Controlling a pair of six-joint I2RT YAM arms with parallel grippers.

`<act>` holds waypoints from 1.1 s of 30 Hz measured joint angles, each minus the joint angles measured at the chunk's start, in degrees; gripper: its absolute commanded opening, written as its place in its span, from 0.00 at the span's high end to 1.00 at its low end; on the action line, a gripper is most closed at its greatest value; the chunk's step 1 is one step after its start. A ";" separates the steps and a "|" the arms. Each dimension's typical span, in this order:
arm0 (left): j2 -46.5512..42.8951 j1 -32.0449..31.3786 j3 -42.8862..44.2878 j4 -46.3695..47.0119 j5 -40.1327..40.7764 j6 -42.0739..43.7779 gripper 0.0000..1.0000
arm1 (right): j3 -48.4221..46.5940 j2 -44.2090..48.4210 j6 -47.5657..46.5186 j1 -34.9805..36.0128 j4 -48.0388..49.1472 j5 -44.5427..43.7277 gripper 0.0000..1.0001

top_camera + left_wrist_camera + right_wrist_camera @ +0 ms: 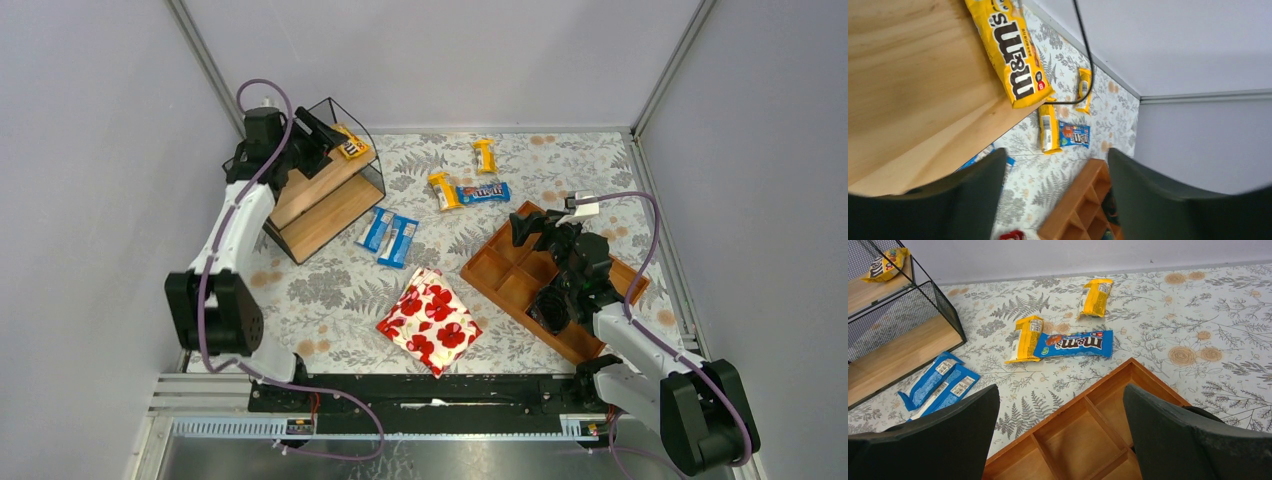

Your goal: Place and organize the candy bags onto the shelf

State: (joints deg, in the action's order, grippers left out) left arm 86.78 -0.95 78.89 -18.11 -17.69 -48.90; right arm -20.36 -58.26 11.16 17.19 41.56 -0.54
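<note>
The shelf (325, 205), black wire with wooden boards, stands at the far left. One yellow candy bag (351, 146) lies on its top board (908, 65), seen close in the left wrist view (1010, 50). My left gripper (322, 135) is open and empty just beside that bag. On the cloth lie two blue bags (389, 236), a yellow bag (443, 190) touching a blue bag (483, 192), and a yellow bag (485, 155). My right gripper (528, 228) is open and empty above the tray (1088, 435).
A reddish-brown compartment tray (500, 285) lies at the right under my right arm. A white pouch with red poppies (429, 322) lies at the near middle. Grey walls close in the table at the back and sides.
</note>
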 measured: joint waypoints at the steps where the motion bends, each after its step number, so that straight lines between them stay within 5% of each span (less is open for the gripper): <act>1: -2.32 -0.57 -1.27 0.00 0.81 1.11 0.05 | 0.00 -0.07 0.00 0.00 0.00 0.00 0.00; 7: -11.30 -14.58 -6.97 -1.64 7.54 10.78 0.01 | 0.00 -0.39 0.00 0.00 0.00 0.00 0.00; 13: -11.17 -27.58 -11.93 -7.61 13.49 20.09 0.01 | 0.00 -0.74 0.02 0.00 0.00 0.00 0.00; 22: 6.40 -33.77 -5.44 -16.11 21.29 26.23 0.01 | 0.00 -1.44 0.07 0.00 0.00 0.04 0.00; 33: 23.02 -33.33 4.22 -21.27 25.83 27.76 0.01 | 0.00 -1.44 0.04 0.00 0.02 0.07 0.00</act>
State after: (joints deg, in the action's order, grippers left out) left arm 109.80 -34.28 83.11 -39.38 8.14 -21.15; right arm -20.36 -59.70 11.20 17.19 41.58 -0.47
